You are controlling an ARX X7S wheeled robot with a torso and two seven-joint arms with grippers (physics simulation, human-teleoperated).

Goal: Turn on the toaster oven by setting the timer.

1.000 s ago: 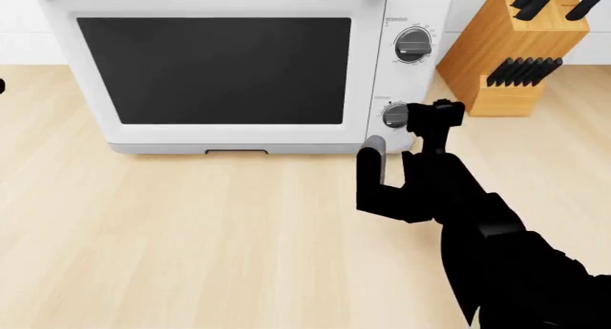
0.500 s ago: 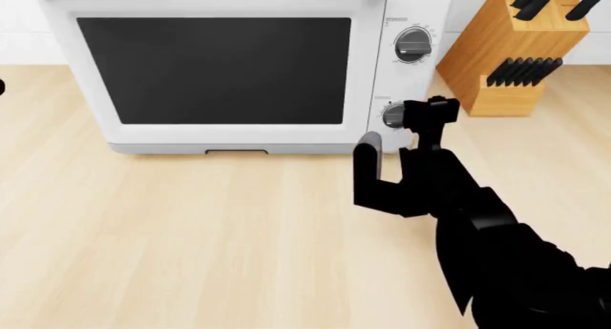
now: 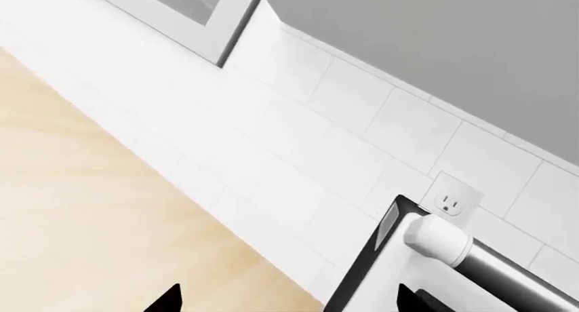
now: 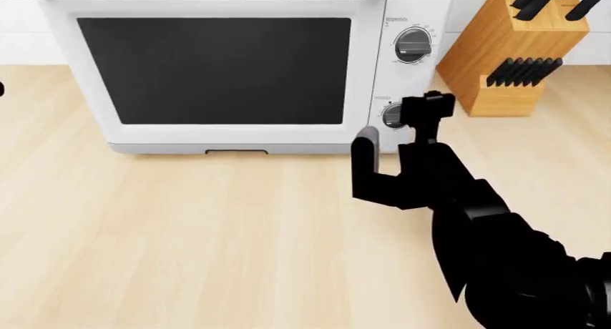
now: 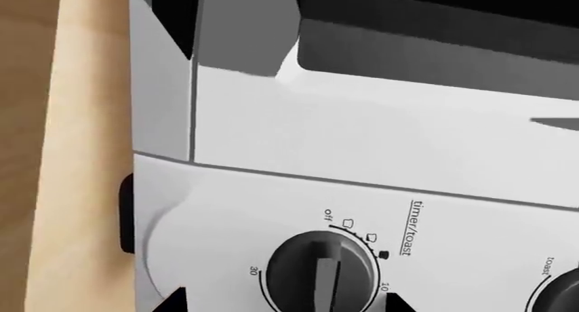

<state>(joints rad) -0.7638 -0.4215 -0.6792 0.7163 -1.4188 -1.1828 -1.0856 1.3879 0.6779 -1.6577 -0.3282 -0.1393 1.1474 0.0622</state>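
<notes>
Landmark: the toaster oven [image 4: 220, 71], standing at the back of the light wooden counter [image 4: 191, 236] against the white tiled wall [image 3: 299, 142]. Left of the oven: only a dark sliver at the head view's left edge, possibly the left arm. The left gripper [image 3: 289, 302] looks past the oven's upper corner toward a wall outlet [image 3: 449, 203]; only two dark finger tips show in the left wrist view, set far apart, so its claw reads wide, idle and holding nothing. The oven's front is the dark glass door [image 4: 214, 70], shut, with its handle [image 3: 489, 258] along the top. On the oven's right panel sit two grey knobs: an upper knob [image 4: 413, 44] and the lower timer/toast knob [image 5: 321, 271], marked off, 10 and 30. The right gripper [image 4: 393, 125] stands directly before the lower knob, one finger [image 4: 368, 154] to the knob's left and the other over its right edge, jaws wide and gripping nothing. Judgement: this straddling pose is chosen so the fingers can close on the ridge and twist. Right of the oven, near it, stands a wooden knife block [image 4: 516, 50], clear of the arm.
</notes>
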